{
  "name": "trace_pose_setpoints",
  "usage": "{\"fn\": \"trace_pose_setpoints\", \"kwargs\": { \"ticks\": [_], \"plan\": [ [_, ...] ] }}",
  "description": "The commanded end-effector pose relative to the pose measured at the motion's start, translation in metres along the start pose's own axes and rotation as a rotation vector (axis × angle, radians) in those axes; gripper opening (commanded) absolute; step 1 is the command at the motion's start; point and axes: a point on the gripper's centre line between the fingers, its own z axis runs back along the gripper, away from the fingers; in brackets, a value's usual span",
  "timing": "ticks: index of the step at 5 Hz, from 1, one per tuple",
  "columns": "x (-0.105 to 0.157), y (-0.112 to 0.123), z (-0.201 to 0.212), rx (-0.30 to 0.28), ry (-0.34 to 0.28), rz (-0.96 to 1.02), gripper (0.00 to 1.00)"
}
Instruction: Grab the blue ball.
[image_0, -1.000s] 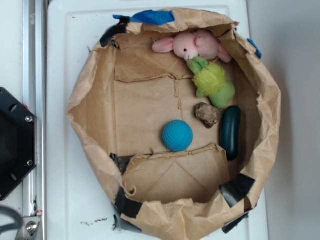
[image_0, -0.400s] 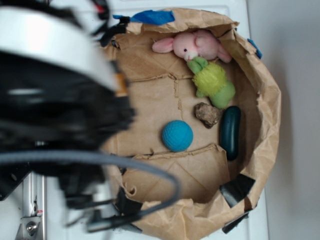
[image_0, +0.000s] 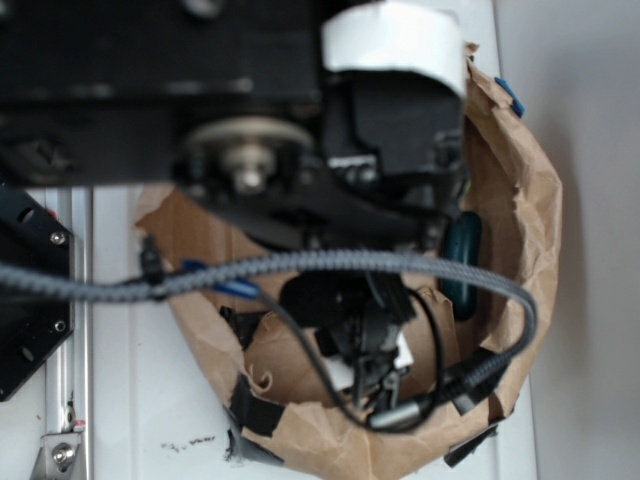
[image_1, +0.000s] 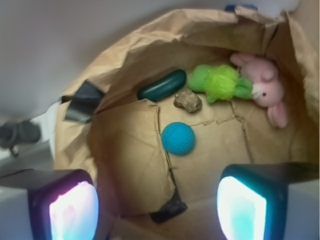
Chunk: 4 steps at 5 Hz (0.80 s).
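The gripper (image_1: 157, 210) hung above the blue ball (image_1: 178, 138), jaws spread wide, apparently holding nothing.

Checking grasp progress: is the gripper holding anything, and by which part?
Nothing is held. The gripper is open above the paper bin; the blue ball lies untouched.

A white table (image_0: 130, 400) carries the setup; its surface is smooth, with a few dark specks near the lower edge. Along its left side runs a metal rail (image_0: 66, 330) with a bolt at the bottom end. A paper-bag bin (image_0: 530, 200), brown and crumpled, sits on the table, its rim patched with black tape (image_0: 255, 410) (blue tape at the upper right). To the right lies a plain grey surface (image_0: 590, 250). Light is even and diffuse.
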Motion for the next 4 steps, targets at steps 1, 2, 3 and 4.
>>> {"fn": "trace_pose_setpoints", "kwargs": {
  "ticks": [1, 2, 3, 4],
  "plan": [
    [0.016, 0.032, -0.045, 0.079, -0.057, 0.041, 1.0],
    [0.022, 0.041, -0.069, 0.083, -0.068, 0.0, 1.0],
    [0.022, 0.053, -0.091, 0.075, -0.056, 0.011, 1.0],
    [0.021, 0.058, -0.106, 0.03, -0.024, 0.034, 1.0]
  ]
}}
